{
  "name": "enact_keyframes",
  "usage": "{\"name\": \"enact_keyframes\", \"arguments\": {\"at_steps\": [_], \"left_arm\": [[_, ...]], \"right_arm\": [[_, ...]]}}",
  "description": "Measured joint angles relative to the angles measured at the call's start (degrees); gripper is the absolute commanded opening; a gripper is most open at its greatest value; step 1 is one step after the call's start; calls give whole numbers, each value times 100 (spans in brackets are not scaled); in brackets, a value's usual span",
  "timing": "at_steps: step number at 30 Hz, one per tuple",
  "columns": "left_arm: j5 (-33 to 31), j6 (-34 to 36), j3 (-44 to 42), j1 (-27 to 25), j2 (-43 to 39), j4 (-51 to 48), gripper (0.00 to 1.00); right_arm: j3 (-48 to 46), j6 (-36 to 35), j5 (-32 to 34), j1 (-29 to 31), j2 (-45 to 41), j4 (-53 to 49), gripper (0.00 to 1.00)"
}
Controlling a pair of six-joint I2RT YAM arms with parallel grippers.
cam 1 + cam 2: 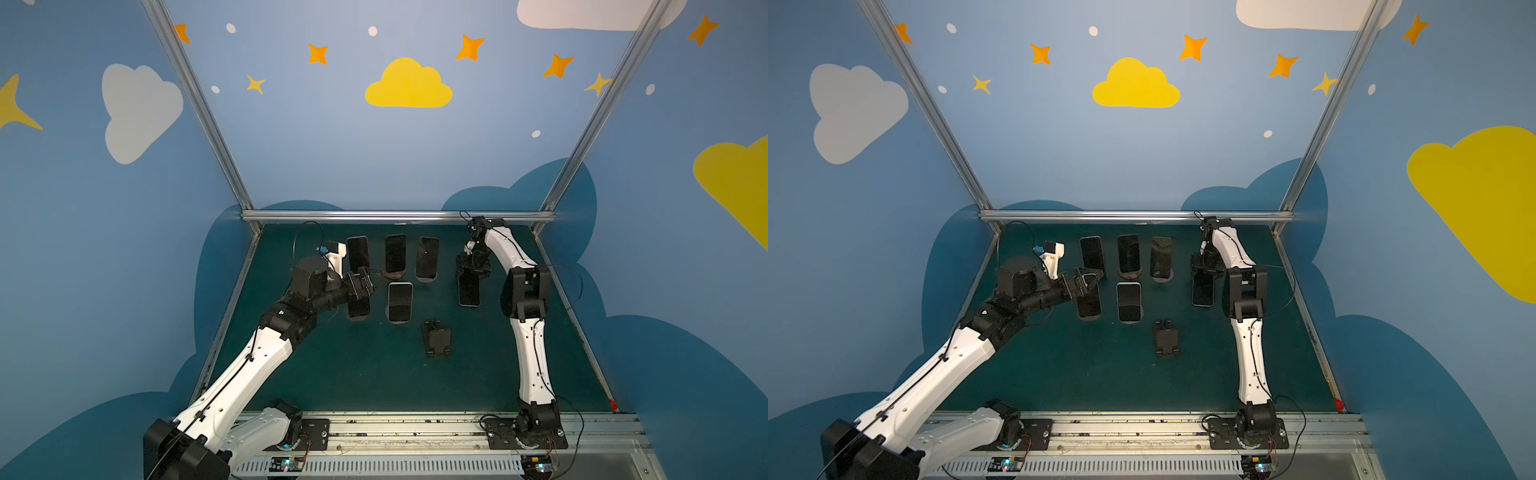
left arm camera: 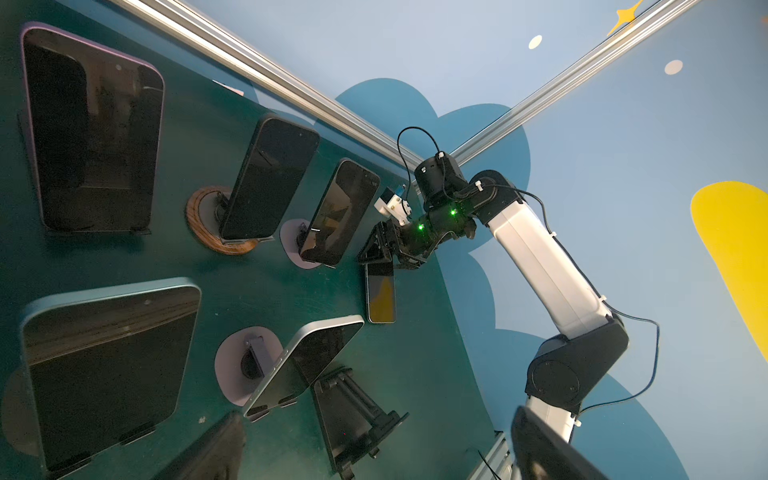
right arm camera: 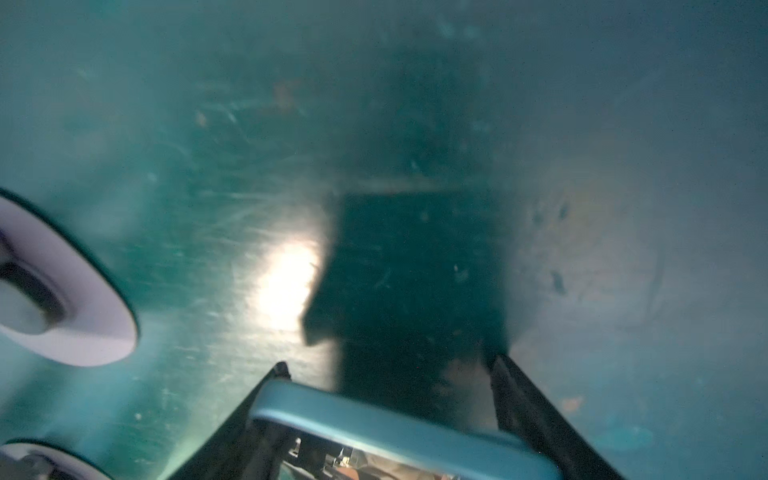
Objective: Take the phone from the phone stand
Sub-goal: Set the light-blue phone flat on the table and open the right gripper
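My right gripper (image 1: 471,269) is shut on the top end of a phone (image 1: 469,289) with a pale blue rim and a dark screen. It holds the phone low over the green mat at the right of the table. In the right wrist view the phone's blue edge (image 3: 374,419) sits between the two black fingers (image 3: 505,368). An empty black folding phone stand (image 1: 435,337) stands nearer the front, to the left of the held phone. My left gripper (image 1: 365,283) is open and empty beside the front left phone (image 1: 358,309), and partly covers it.
Several other dark-screened phones lean on stands in two rows: three at the back (image 1: 395,253) and two in front (image 1: 400,301). One back stand has a round wooden base (image 1: 394,274). An aluminium rail (image 1: 395,215) edges the back of the mat.
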Motion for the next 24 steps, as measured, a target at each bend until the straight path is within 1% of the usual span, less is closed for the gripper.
{"name": "enact_keyframes", "arguments": {"at_steps": [9,11,24], "left_arm": [[-4,-2,0,-4,-2,2,99],[-2,-2,0,-7,-2,2,99],[-63,2,0,-55,-2,0,99]], "right_arm": [[-369,57,549,144,-144,63,64],[-367,52,597,162,-144,59,63],[-516,66,866,286,-232,166,69]]}}
